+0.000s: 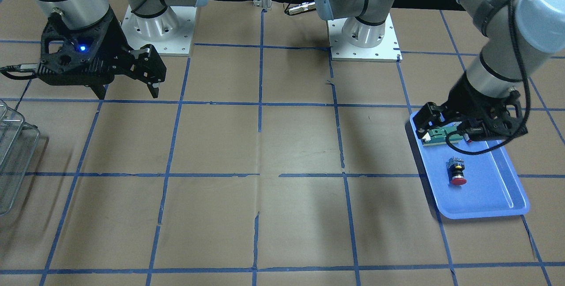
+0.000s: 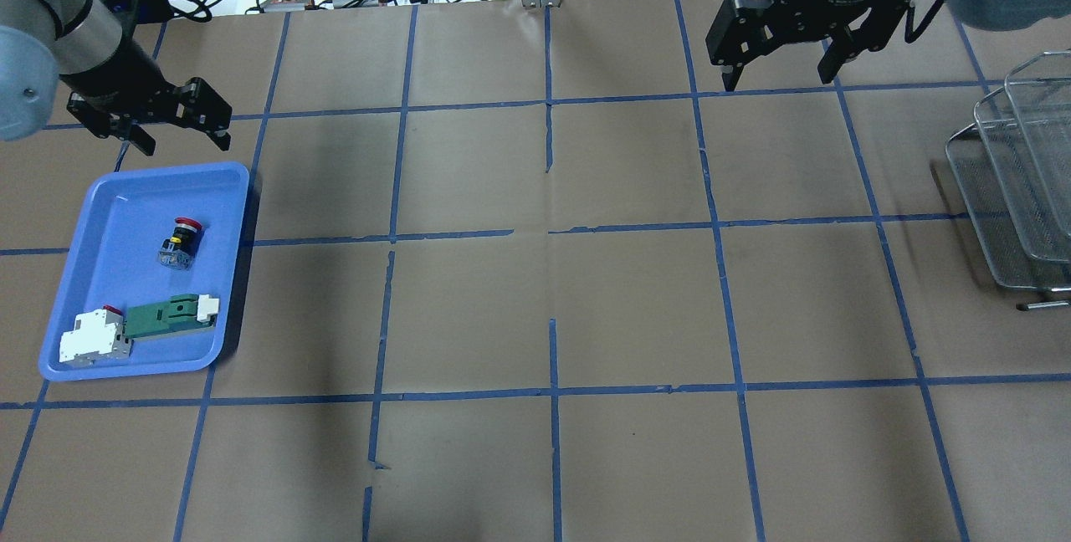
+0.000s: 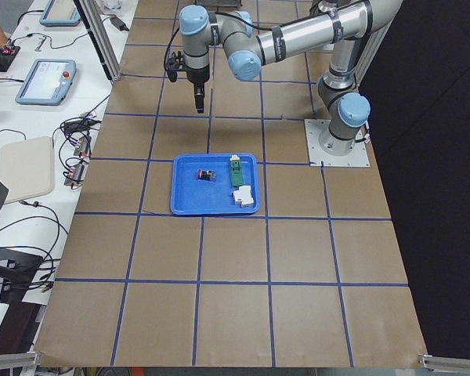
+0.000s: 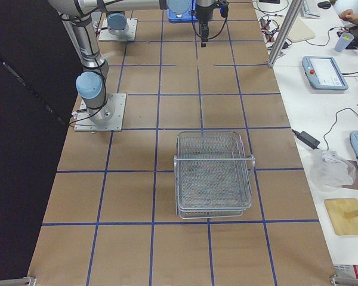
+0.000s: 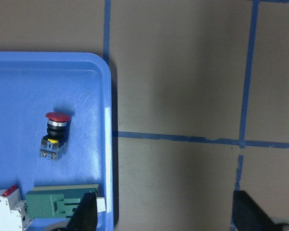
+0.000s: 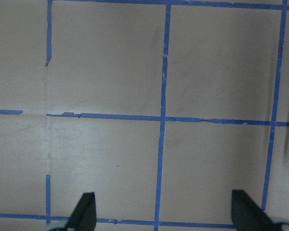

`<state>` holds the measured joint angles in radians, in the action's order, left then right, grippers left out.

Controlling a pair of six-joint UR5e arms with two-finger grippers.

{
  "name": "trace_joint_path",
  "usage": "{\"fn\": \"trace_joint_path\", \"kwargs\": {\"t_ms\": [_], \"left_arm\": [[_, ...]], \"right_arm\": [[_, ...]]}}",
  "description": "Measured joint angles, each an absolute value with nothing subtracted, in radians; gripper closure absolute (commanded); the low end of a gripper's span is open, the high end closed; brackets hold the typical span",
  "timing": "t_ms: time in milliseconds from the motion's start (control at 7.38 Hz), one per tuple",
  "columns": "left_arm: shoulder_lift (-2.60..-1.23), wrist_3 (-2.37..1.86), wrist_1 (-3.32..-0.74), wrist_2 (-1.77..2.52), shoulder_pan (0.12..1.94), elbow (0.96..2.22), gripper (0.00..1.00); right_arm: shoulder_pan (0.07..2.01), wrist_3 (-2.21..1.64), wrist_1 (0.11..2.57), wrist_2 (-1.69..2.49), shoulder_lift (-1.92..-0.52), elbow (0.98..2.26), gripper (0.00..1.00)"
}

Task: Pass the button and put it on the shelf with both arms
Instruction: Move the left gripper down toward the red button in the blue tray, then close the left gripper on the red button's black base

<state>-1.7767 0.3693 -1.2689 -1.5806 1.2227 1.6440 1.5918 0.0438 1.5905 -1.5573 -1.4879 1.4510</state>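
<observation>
The table [image 2: 535, 316] carries the shelf [image 4: 213, 173] at the robot's right end and the blue tray [image 2: 100, 220] at its left end, well apart. The right end effector [image 2: 779, 78] hangs over the table nearer the shelf, fingers spread, holding nothing. The left end effector [image 2: 186, 140] hangs raised by the tray, likewise spread. At the tray's robot-side end a white-and-red block [image 2: 94, 338] lies just beside a green-and-white part [image 2: 167, 314] (both apart from the button). The button [image 2: 181, 242] lies on its side mid-tray, long axis along the tray's length, red cap pointing away from the robot, below the left end effector and apart from it.
</observation>
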Motion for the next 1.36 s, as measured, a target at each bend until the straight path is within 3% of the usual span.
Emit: {"fn": "trace_joint_path", "kwargs": {"t_ms": [678, 814, 949, 1085, 1356], "left_arm": [[-1.990, 0.712, -1.077, -1.556, 1.064, 1.704, 0.00], [-2.021, 0.717, -1.073, -1.582, 1.062, 1.710, 0.05], [-2.042, 0.719, -1.073, -1.597, 1.057, 1.719, 0.24], [-2.054, 0.722, -1.074, -1.603, 1.043, 1.735, 0.55], [-2.057, 0.726, -1.078, -1.604, 1.012, 1.760, 0.83]], "right_arm": [[1.592, 0.068, 1.606, -1.556, -1.487, 1.457, 0.00], [1.592, 0.069, 1.606, -1.556, -1.486, 1.457, 0.00], [1.592, 0.070, 1.608, -1.556, -1.486, 1.457, 0.00], [1.592, 0.071, 1.609, -1.555, -1.485, 1.457, 0.00], [1.592, 0.072, 1.612, -1.555, -1.484, 1.458, 0.00]]}}
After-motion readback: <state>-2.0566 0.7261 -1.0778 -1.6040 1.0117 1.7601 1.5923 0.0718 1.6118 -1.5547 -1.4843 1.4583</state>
